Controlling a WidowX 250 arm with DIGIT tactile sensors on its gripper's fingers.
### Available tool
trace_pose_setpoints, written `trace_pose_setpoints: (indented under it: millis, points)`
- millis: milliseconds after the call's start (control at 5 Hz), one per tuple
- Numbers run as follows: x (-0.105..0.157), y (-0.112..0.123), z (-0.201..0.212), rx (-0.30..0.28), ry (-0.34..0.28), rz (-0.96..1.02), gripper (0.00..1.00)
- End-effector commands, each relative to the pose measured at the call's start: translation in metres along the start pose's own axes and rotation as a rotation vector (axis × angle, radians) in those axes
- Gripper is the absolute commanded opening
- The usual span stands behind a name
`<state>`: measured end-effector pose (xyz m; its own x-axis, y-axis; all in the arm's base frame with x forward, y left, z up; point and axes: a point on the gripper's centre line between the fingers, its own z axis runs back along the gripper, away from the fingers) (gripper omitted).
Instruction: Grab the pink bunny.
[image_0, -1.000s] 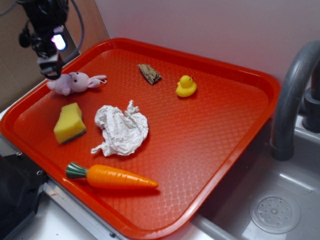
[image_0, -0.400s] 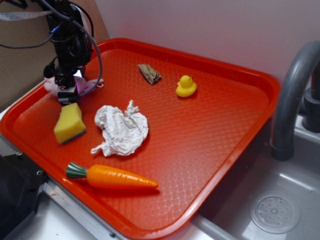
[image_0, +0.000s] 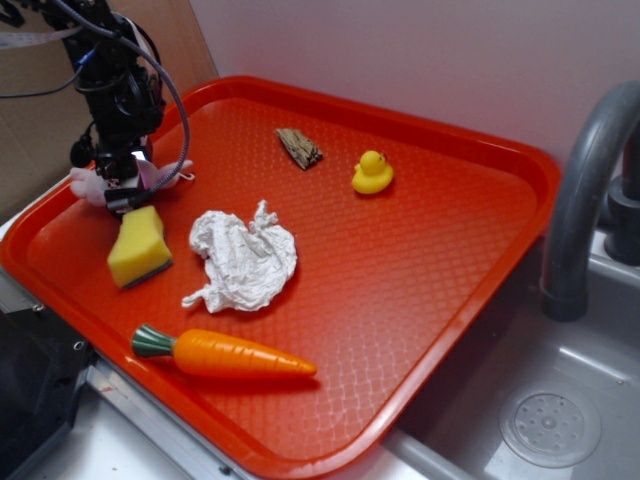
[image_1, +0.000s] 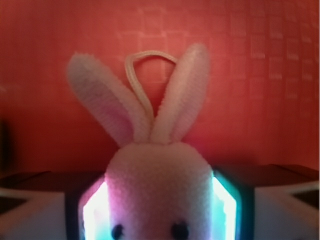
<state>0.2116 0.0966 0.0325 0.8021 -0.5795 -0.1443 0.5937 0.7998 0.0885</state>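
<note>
1. my gripper (image_0: 122, 190) is down at the far left corner of the red tray (image_0: 430, 300), with my black arm and its cables rising above it in the exterior view.
2. the pink bunny (image_1: 159, 195) sits between my two fingers (image_1: 232, 210); the wrist view shows its head filling the gap, with a lit pad pressed against each cheek, so i am clamped on it.
3. its two long ears stand up in a v toward the tray floor, and a thin cord loop shows between them (its dark eyes sit at the very bottom edge of the wrist view).
4. from the exterior view only bits of the pink bunny (image_0: 88, 183) show, poking out to the left and right of my gripper.
5. the yellow sponge (image_0: 139, 246) lies just in front of my gripper, close to the bunny; whether they touch i cannot tell.
6. the crumpled white paper (image_0: 243, 260) lies near the tray's middle, right of the sponge.
7. the orange carrot (image_0: 222, 354) lies along the tray's near edge.
8. the yellow duck (image_0: 372, 173) and a small brown piece of wood (image_0: 299, 148) rest toward the far side, well apart from me.
9. a grey faucet (image_0: 585, 190) curves over the sink (image_0: 540, 420) to the right of the tray.
</note>
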Motion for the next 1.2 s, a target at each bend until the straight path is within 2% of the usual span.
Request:
trace_pose_setpoints:
  millis: [0, 200, 400, 600, 800, 1000]
  points:
    - [0.074, -0.033, 0.074, 0.155, -0.031, 0.463, 0.0]
    - [0.092, -0.053, 0.109, 0.129, -0.051, 0.527, 0.0]
    - [0.1, -0.076, 0.152, 0.109, -0.112, 0.526, 0.0]
    - [0.096, -0.088, 0.195, 0.047, -0.192, 0.535, 0.0]
    - [0.092, -0.09, 0.214, 0.056, -0.257, 0.536, 0.0]
    - [0.089, -0.077, 0.199, 0.096, -0.289, 0.657, 0.0]
